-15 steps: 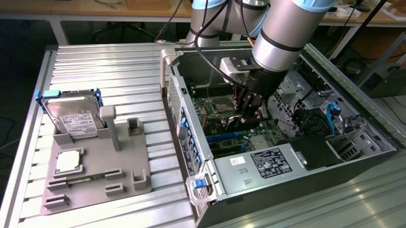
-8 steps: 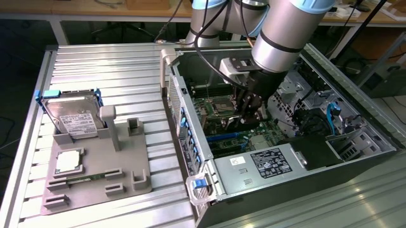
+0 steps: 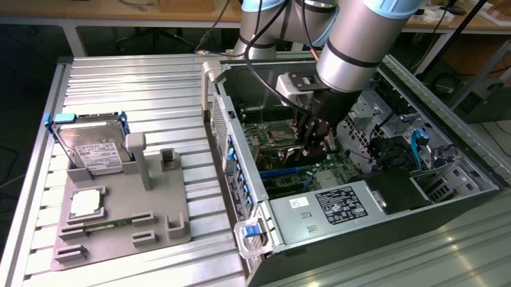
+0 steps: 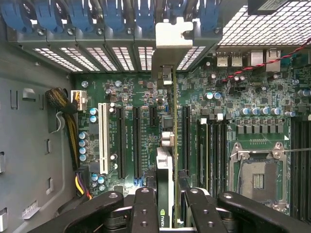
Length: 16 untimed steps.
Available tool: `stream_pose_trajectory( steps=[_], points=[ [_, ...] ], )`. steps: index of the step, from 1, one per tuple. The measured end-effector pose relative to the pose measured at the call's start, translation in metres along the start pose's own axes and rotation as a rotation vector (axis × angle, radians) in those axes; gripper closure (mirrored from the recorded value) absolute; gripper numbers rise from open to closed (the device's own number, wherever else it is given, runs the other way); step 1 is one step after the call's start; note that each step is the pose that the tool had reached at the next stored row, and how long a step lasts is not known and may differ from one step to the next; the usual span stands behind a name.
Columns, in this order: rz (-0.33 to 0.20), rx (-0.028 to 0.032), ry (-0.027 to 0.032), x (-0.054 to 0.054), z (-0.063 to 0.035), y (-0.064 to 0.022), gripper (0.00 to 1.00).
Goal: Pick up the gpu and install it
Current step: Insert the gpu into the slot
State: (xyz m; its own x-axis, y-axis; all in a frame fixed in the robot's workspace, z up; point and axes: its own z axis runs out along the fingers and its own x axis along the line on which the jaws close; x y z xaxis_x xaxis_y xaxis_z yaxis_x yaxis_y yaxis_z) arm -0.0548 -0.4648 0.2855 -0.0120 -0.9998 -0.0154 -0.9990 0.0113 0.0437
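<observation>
The gpu (image 4: 167, 160) shows edge-on in the wrist view as a thin card, standing upright over the motherboard between two black slots. Its silver end bracket (image 4: 171, 46) reaches up to the case's slotted rear wall. My gripper (image 4: 170, 196) is shut on the card, one black finger on each face. In the exterior view the gripper (image 3: 309, 150) hangs deep inside the open computer case (image 3: 239, 179), low over the motherboard, with the card mostly hidden behind the fingers.
On the grey holder (image 3: 119, 209) at the exterior view's left stand a hard drive (image 3: 92, 149), a processor chip (image 3: 86, 203) and a memory stick (image 3: 104, 226). Inside the case are a white slot (image 4: 103, 138), a processor socket (image 4: 257, 179), cables and blue latches (image 4: 114, 14).
</observation>
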Motion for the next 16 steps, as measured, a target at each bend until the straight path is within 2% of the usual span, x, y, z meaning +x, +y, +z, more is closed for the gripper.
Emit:
stream_pose_trajectory(
  steps=[14, 15, 16],
  points=[
    [0.000, 0.0000, -0.0001, 0.0000, 0.0003, 0.0000, 0.73],
    [0.000, 0.0026, -0.0004, 0.0000, 0.0017, 0.0002, 0.73],
    [0.000, 0.0131, -0.0003, 0.0001, 0.0050, 0.0015, 0.73]
  ],
)
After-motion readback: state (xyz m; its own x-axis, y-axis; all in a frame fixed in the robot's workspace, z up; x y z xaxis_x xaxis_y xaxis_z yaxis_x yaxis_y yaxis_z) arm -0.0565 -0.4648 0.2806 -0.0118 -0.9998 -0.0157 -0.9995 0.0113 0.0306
